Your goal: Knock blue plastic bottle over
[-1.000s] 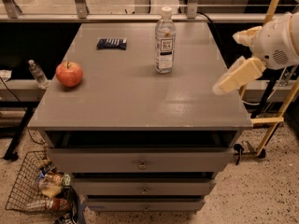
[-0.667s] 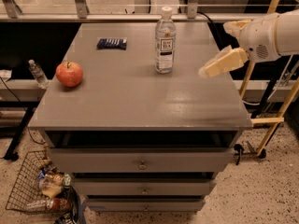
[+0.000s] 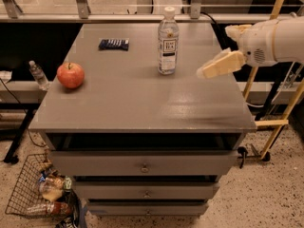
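Gripper [image 3: 209, 70] above right side of cabinet top [image 3: 142, 101], open and empty, blue plastic bottle [image 3: 167, 42] upright to its left, apart, apple [image 3: 70, 75] and packet [image 3: 113, 44] farther left

Place: a robot test lab or workshop, by its look.
Furniture: a plain grey worktop [image 3: 142, 103] over metal drawers [image 3: 145, 165], dead centre.
Floor: speckled hard floor [image 3: 266, 198]; a wire basket [image 3: 26, 189] of bottles and packets at 7 o'clock.
Surroundings: a yellow frame [image 3: 271, 123] at 3 o'clock and a metal rail [image 3: 118, 18] along 12 o'clock.
Robot: a white arm's hand [image 3: 219, 65] hovers over the worktop edge at 2 o'clock.
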`<state>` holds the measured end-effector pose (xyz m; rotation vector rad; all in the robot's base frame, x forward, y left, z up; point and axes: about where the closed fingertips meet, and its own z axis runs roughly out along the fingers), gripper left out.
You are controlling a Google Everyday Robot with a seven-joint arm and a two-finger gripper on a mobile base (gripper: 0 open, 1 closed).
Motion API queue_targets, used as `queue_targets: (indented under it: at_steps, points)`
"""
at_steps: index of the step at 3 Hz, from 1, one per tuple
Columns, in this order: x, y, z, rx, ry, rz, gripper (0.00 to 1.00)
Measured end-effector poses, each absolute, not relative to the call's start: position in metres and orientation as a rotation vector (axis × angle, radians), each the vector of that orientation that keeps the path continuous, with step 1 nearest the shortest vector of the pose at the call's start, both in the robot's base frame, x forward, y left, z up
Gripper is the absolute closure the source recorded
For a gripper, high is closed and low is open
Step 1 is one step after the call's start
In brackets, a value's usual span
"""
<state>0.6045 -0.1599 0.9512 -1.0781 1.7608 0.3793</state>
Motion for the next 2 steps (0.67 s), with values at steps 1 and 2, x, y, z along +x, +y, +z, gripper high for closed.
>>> queue_targets:
  at_steps: [1,2]
  points:
    - [0.635,-0.141,0.944,-0.995,1.739,0.404,0.00]
    - [0.667,-0.121,0.937,-0.945,1.712,0.422,0.00]
